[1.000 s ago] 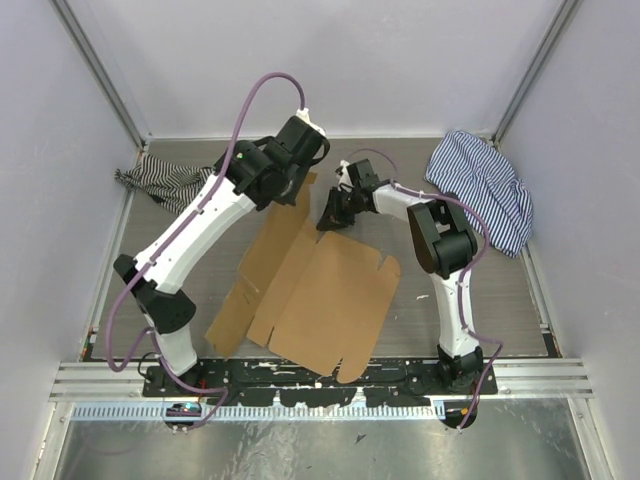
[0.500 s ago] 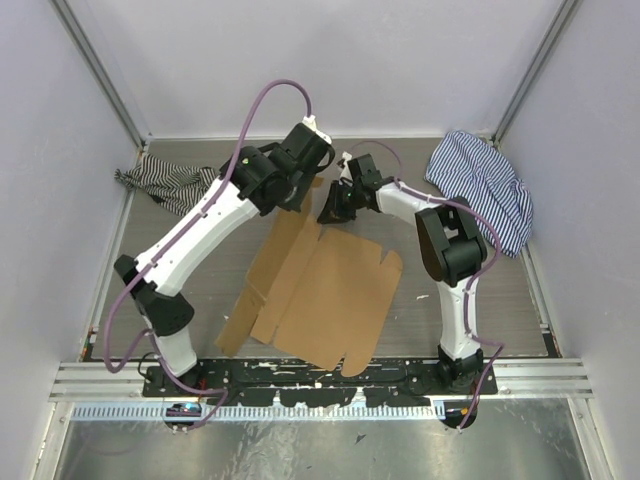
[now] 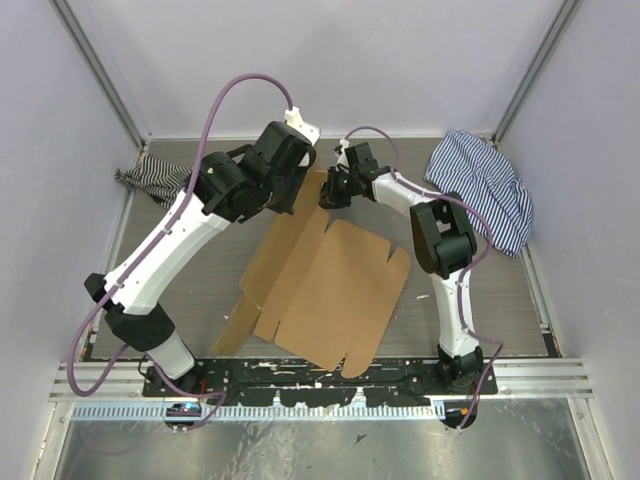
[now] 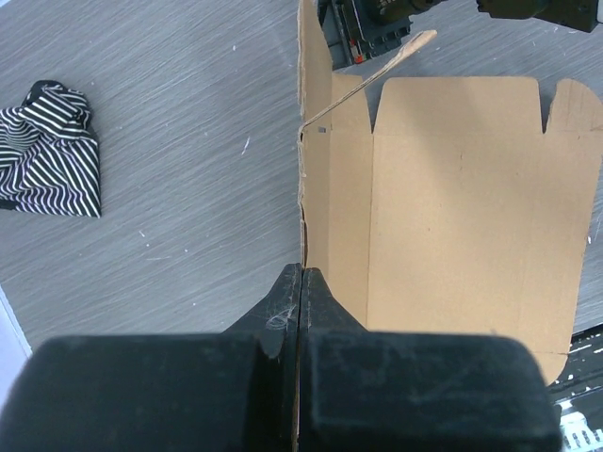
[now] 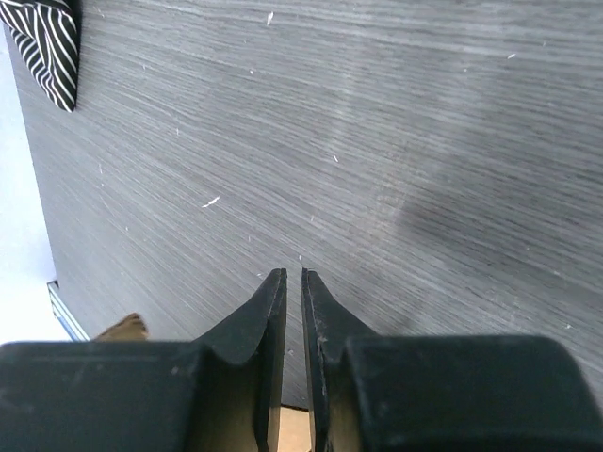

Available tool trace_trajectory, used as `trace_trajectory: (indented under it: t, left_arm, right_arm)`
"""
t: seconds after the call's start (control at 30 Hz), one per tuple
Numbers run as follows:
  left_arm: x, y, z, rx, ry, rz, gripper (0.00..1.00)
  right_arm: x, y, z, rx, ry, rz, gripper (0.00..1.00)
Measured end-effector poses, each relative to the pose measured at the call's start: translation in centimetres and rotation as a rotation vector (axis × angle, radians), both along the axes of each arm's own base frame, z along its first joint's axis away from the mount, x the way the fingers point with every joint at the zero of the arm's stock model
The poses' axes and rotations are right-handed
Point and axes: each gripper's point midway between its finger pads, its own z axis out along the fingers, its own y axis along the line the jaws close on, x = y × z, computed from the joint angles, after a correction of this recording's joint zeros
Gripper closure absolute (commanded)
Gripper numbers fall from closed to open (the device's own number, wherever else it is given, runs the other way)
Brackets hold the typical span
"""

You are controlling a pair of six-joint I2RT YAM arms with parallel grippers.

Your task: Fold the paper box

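The paper box (image 3: 330, 290) is a flat brown cardboard sheet lying mid-table; it also fills the right of the left wrist view (image 4: 462, 188). My left gripper (image 4: 301, 271) is shut on the edge of its far-left flap, which stands up and shows edge-on. In the top view this gripper (image 3: 304, 186) is at the sheet's far corner. My right gripper (image 3: 328, 192) is just beside it at the far flap. In its own view the right gripper (image 5: 293, 273) has its fingers almost together with a thin slit, nothing between the tips, and cardboard showing beneath them.
A black-and-white striped cloth (image 3: 160, 180) lies at the far left, also in the left wrist view (image 4: 52, 151). A blue striped cloth (image 3: 485, 190) lies at the far right. Walls close in on three sides; the metal rail (image 3: 320, 375) runs along the near edge.
My left arm has risen and swung left, keeping hold of the flap. The sheet has slid a little to the right. My right gripper has moved slightly farther back.
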Motion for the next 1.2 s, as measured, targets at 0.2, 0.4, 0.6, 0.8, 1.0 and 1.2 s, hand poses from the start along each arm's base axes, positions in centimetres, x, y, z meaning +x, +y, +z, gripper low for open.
trace_trajectory:
  t: [0.2, 0.4, 0.6, 0.8, 1.0, 1.2]
  left_arm:
    - [0.2, 0.1, -0.1, 0.009, -0.004, 0.009, 1.0]
    - [1.1, -0.1, -1.4, 0.057, 0.003, 0.031, 1.0]
    - [1.8, -0.8, -3.3, 0.103, 0.029, 0.038, 1.0]
    - [1.6, -0.9, -3.1, 0.087, 0.032, 0.039, 1.0]
    - [-0.3, -0.6, -0.7, -0.023, 0.028, 0.003, 1.0]
    - [-2.1, -0.3, 2.4, -0.136, -0.009, -0.032, 1.0]
  right_arm:
    - [-0.9, 0.1, -0.6, 0.019, 0.038, 0.032, 0.82]
    - [-4.1, -0.7, -2.5, 0.022, 0.112, 0.057, 0.81]
    - [-6.3, -1.2, -2.1, 0.031, 0.138, 0.077, 0.81]
    - [-5.1, -1.8, -1.4, -0.006, 0.089, 0.036, 0.81]
    - [-2.6, -1.6, -0.1, 0.004, 0.047, 0.011, 0.81]
    - [-0.8, -0.8, 0.1, 0.032, 0.026, 0.021, 0.8]
